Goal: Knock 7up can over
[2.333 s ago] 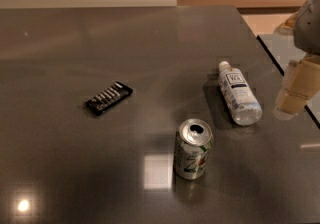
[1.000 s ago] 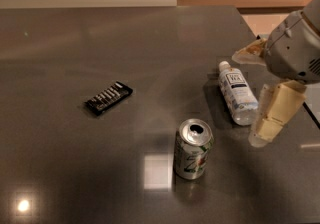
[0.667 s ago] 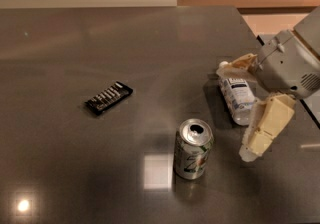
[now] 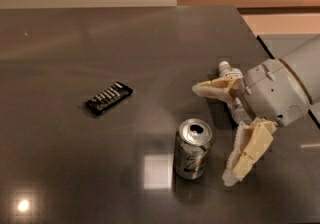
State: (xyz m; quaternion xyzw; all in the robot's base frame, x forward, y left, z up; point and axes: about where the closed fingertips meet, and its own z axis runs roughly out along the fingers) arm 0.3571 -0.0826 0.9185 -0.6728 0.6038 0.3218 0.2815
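Observation:
The 7up can (image 4: 193, 149) stands upright on the dark table (image 4: 75, 43), at the front middle, its silver top open and its green-and-white label facing me. My gripper (image 4: 210, 133) comes in from the right, just to the right of the can. It is open: one cream finger (image 4: 216, 88) reaches out behind the can and the other finger (image 4: 247, 152) hangs beside the can's right side. Neither finger touches the can.
A clear plastic water bottle (image 4: 231, 76) with a white cap lies on its side behind my gripper, mostly hidden by it. A black flat packet (image 4: 108, 97) lies to the left. The table's right edge (image 4: 260, 43) runs close behind the arm.
My gripper has moved left and forward from the table's right edge, over the bottle, to right beside the can. The can, bottle and packet have not moved.

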